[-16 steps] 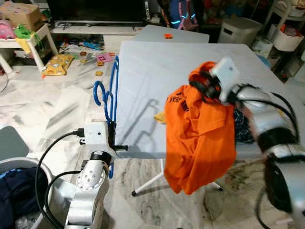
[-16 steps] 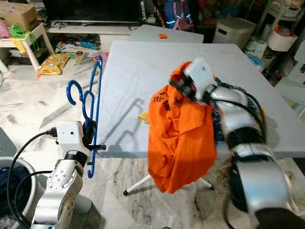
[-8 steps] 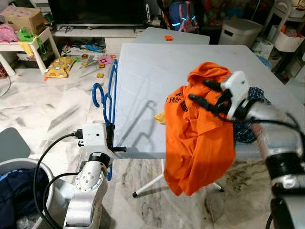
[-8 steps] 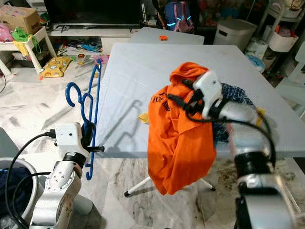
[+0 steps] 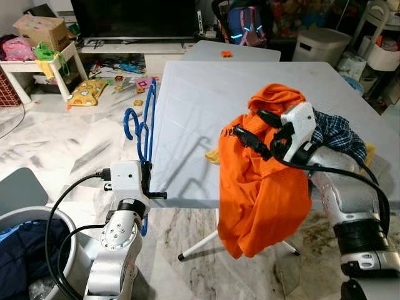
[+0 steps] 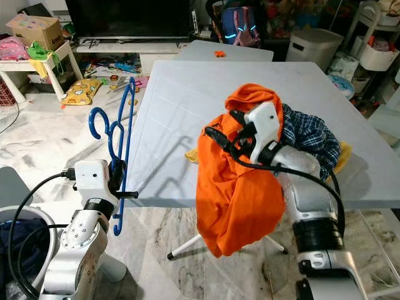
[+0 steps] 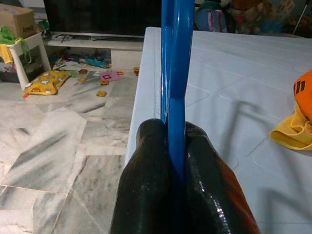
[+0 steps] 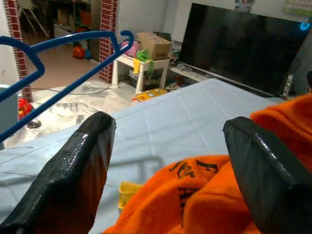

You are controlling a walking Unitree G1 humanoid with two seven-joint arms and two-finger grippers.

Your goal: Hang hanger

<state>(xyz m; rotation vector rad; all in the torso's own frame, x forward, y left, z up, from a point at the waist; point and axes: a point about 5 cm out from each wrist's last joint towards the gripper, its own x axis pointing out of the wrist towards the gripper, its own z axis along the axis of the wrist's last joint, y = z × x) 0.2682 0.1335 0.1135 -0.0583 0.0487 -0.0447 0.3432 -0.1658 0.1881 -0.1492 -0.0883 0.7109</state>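
Observation:
My left gripper is shut on a blue hanger, held upright beside the left edge of the white table. The left wrist view has the blue hanger pinched between the black fingers. An orange shirt drapes over the table's front edge. Above its upper front my right gripper hovers open, with nothing between its fingers. The right wrist view looks past the spread fingers over the orange shirt toward the blue hanger.
A plaid cloth and a yellow cloth lie on the table by the shirt. A basket with dark clothes stands at lower left. Toys litter the floor far left. White bins stand behind the table.
My right gripper has let go of the orange shirt's top, opened, and moved level over the shirt's front. The left gripper still holds the hanger; the camera shifted slightly.

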